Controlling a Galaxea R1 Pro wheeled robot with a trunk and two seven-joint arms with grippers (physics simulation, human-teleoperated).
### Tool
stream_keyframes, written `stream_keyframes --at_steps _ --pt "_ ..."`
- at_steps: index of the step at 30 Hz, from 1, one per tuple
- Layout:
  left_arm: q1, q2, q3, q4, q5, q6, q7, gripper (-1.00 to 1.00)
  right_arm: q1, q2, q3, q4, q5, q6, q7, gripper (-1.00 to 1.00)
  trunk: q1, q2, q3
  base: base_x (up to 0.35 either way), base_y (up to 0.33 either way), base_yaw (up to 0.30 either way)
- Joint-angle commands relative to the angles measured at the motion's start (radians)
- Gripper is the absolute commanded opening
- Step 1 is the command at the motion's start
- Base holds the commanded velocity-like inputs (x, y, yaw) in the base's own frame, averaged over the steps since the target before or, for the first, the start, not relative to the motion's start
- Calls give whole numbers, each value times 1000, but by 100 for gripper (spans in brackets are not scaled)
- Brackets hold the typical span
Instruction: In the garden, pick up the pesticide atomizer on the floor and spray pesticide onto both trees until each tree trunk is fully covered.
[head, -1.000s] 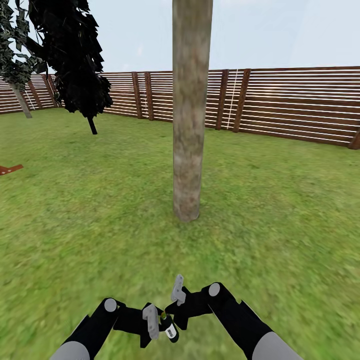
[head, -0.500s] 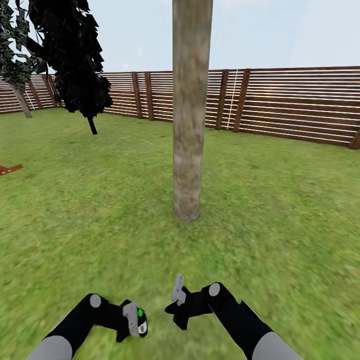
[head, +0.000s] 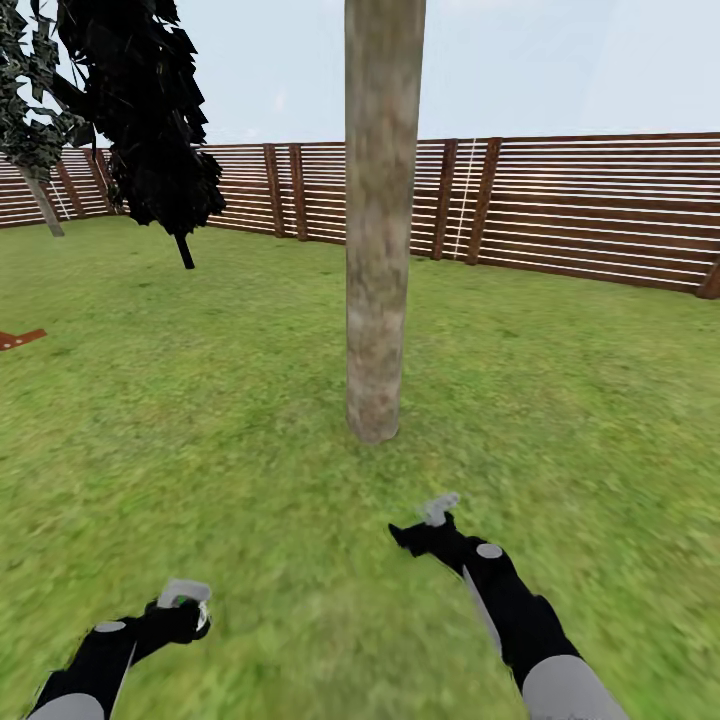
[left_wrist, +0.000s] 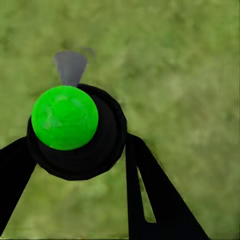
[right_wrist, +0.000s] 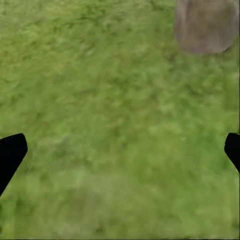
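Observation:
A thick mottled grey-brown tree trunk (head: 376, 250) rises from the lawn straight ahead, and its foot (right_wrist: 205, 25) also appears in the right wrist view. The pesticide atomizer (left_wrist: 75, 135) is seen end-on as a dark round body with a bright green spot and a grey nozzle. My left gripper (head: 184, 602) is shut on it low at the left, with black fingers (left_wrist: 150, 195) on either side of the bottle. My right gripper (head: 436, 514) hangs open over the grass, short of the trunk and a little right of it. Its fingertips (right_wrist: 10, 152) are spread wide.
A brown slatted fence (head: 560, 210) runs along the back of the green lawn (head: 560, 400). A dark-leaved tree (head: 150, 110) on a thin dark stem and a slim pale-trunked tree (head: 44, 205) stand at the far left. A small brown object (head: 20, 339) lies at the left edge.
My left arm has swung out to the left with the atomizer. My right arm has reached forward and right toward the trunk. The two grippers are now far apart.

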Motion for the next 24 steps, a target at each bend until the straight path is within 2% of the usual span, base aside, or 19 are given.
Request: stream_keyframes --at_steps 1,3,4,5,7,9,11,13,16,20,24 --pt "-1 -28 8 0 7 20 67 -100 0 0 -37 0 -9 -1 -84 100 0 0 0 0 0 0" --pt "-1 -64 13 0 21 34 135 -100 1 -1 -55 18 -13 -1 -182 100 0 0 0 0 0 0" --pt "-1 -85 15 1 26 47 167 -100 1 -1 -60 66 -14 -3 -211 100 0 0 0 0 0 0" --pt "-1 -99 18 1 33 60 200 -100 1 -1 -62 140 -15 -5 -226 100 0 0 0 0 0 0" --pt "-1 -114 19 22 68 75 280 -100 2 -1 -68 284 -17 -15 -238 100 0 0 0 0 0 0" --pt "-3 -120 18 57 110 82 341 -100 2 -4 -114 356 -16 -49 -241 100 0 0 0 0 0 0" --pt "-4 -120 19 71 133 84 357 -100 2 -14 -167 377 -14 -60 -242 100 0 0 0 0 0 0" --pt "-4 -122 18 80 142 83 364 -100 2 -41 -182 383 -13 -64 -239 100 0 0 0 172 0 0" --pt "-6 -122 17 85 148 101 371 -100 3 -52 -186 391 -12 -74 -239 100 0 0 0 304 0 0" --pt "-10 -121 16 83 148 177 372 -100 4 -56 -187 396 -10 -86 -241 100 0 0 0 335 0 0" --pt "-23 -123 16 85 150 189 373 -100 5 -60 -188 400 -11 -88 -239 100 0 0 0 340 0 0"
